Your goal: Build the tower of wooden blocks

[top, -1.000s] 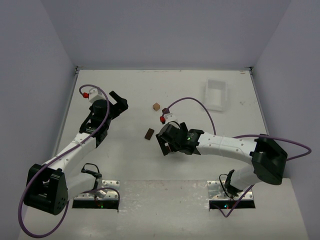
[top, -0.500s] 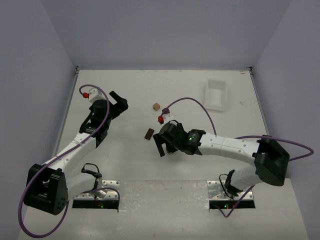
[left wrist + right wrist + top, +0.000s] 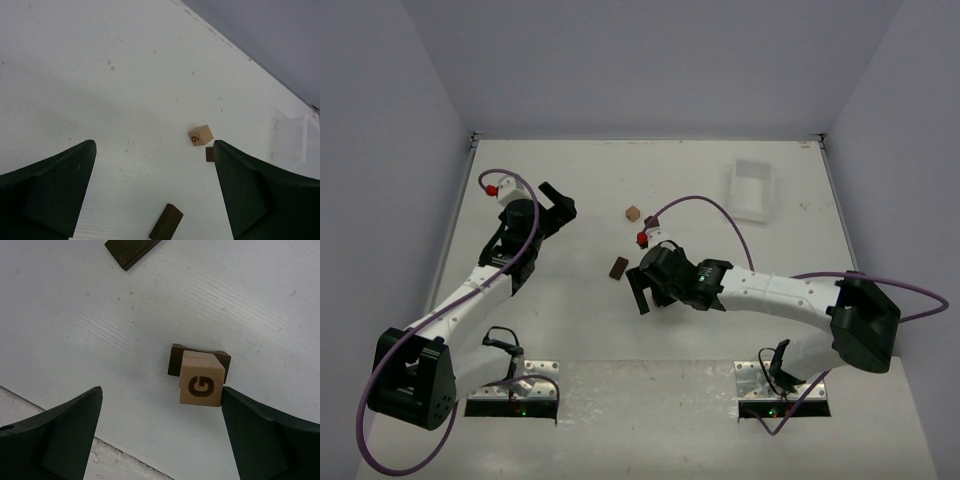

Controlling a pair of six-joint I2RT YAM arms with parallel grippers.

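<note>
Tan cube marked G (image 3: 200, 385) at the centre of the right wrist view, seemingly seated on a small dark block (image 3: 174, 360), though possibly only leaning against it. Hidden beneath the arm in the overhead view. Bracketed by the right gripper (image 3: 161, 390), spread wide and grasping nothing, one finger (image 3: 260, 440) almost at the cube's corner, the other well clear. Just beyond, a dark flat plank (image 3: 130, 252) lying loose on the table (image 3: 570, 160); farther off, a second tan cube (image 3: 200, 135) with another small dark piece (image 3: 209, 154) just beside it. Left gripper (image 3: 154, 145) likewise released, hovering empty, apart from every block. White tray (image 3: 752, 190) well apart, toward the far right. Main hazard, as a judgement: closing or sliding sideways from this lopsided stance, meeting the near corner first and shoving the cube off its base. Also worth fearing: brushing the plank on the way past, or setting a further piece down off-centre and toppling the lot.
</note>
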